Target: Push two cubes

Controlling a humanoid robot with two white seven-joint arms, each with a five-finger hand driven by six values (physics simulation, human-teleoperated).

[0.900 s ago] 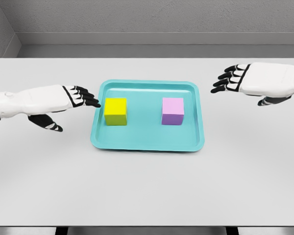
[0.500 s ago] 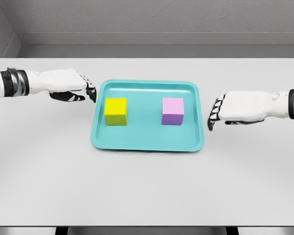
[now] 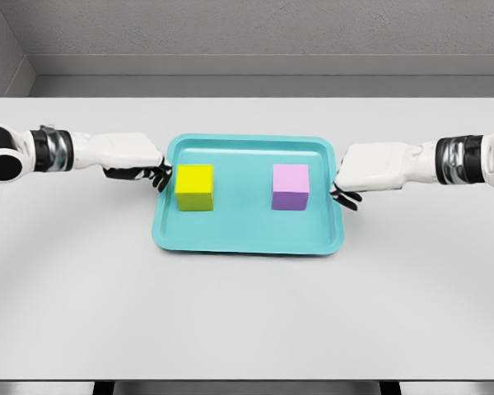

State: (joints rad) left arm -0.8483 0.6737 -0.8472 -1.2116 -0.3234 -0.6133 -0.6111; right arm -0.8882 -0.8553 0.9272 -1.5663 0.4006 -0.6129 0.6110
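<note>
A yellow cube (image 3: 194, 188) sits in the left half of a teal tray (image 3: 247, 234), and a pink-purple cube (image 3: 291, 187) sits in the right half. My left hand (image 3: 158, 176) hangs at the tray's left rim, just left of the yellow cube, its dark fingers pointing down and holding nothing. My right hand (image 3: 343, 195) is at the tray's right rim, a short gap from the pink-purple cube, its fingers likewise turned down and empty. Whether the left fingertips touch the yellow cube is unclear.
The tray lies in the middle of a white table (image 3: 247, 321). A grey wall runs behind the table's far edge. Both forearms stretch in low over the table from the left and right sides.
Both hands have moved inward and lower, from beside the tray to its left and right rims. The cubes have not shifted.
</note>
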